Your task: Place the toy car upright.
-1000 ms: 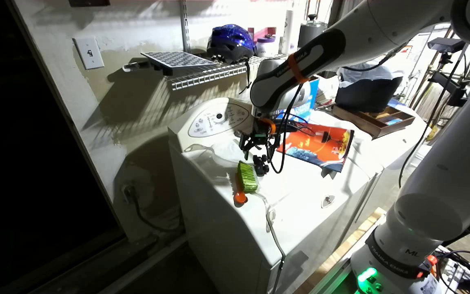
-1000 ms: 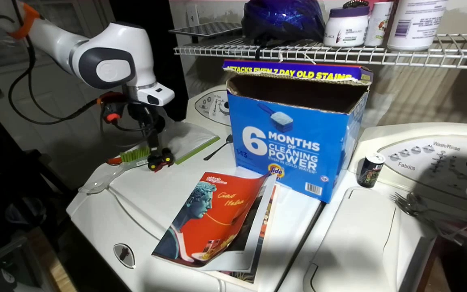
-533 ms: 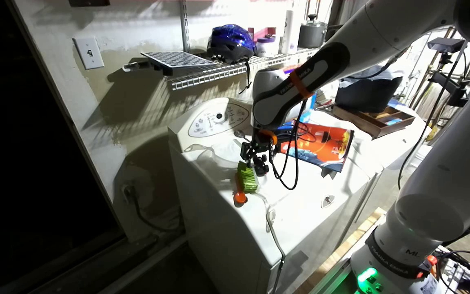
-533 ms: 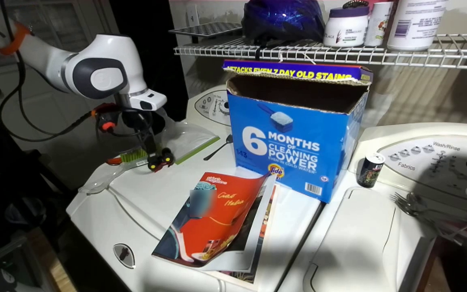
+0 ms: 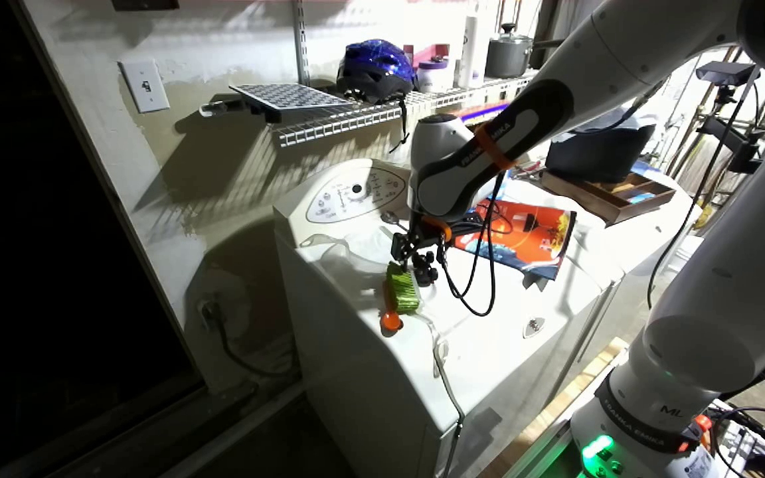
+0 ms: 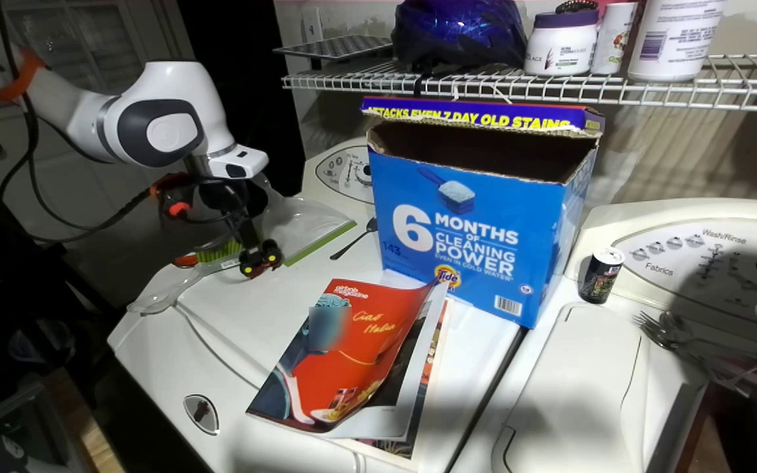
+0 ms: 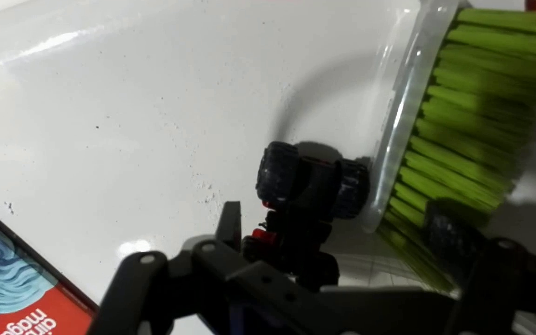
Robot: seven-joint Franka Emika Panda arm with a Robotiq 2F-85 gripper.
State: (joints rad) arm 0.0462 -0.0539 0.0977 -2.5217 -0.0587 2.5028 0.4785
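Note:
The toy car (image 7: 314, 186) is small and black with red bits and big dark wheels, and yellow hubs show in an exterior view (image 6: 261, 259). It lies on the white washer lid (image 5: 462, 312) with its dark underside seemingly up and red parts below. My gripper (image 7: 338, 218) is open and low over the car, pointing down. In the wrist view the car lies between the fingers, closer to the left one, with a gap at the right. The right finger is over the green bristles. The gripper also shows above the car in an exterior view (image 6: 247, 238).
A green-bristled brush (image 5: 402, 289) with clear edge and clear handle lies right beside the car. A clear dustpan (image 6: 313, 226) and dark spoon (image 6: 355, 238) lie behind. A red magazine (image 6: 352, 341) and blue Tide box (image 6: 464, 230) stand to the side.
My arm and gripper have come down toward the car, mostly in the first half second, with only slight motion since. The car and brush have not moved.

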